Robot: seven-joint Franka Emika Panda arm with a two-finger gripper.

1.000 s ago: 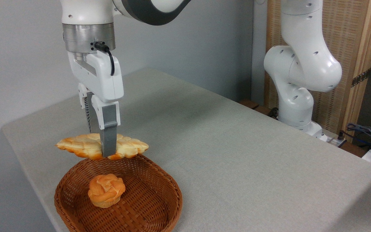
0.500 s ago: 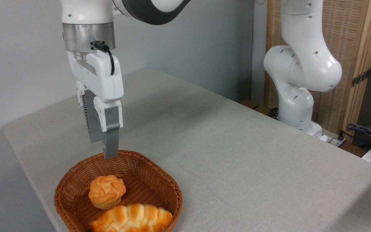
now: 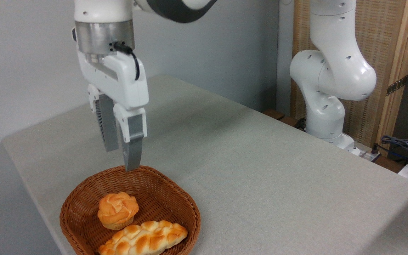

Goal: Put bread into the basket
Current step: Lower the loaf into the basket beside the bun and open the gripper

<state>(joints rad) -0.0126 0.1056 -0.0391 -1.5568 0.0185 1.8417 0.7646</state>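
Observation:
The bread (image 3: 143, 238), a long golden braided loaf with browned lumps, lies inside the basket (image 3: 179, 202) along its near side. This reddish-brown wicker basket sits at the table's front left. My gripper (image 3: 122, 158) hangs open above the basket's far rim, nothing between its grey fingers (image 3: 133, 156). It is clear of the loaf.
A small round orange bun (image 3: 117, 209) also lies in the basket, left of centre, just behind the loaf. The arm's white base (image 3: 326, 88) stands at the table's right rear. Cables (image 3: 402, 143) lie at the far right. The grey table (image 3: 260, 170) stretches right of the basket.
Earlier my gripper was shut on the bread above the basket's rim. It opened, the loaf dropped into the basket and settled, and the gripper has risen a little and shifted right.

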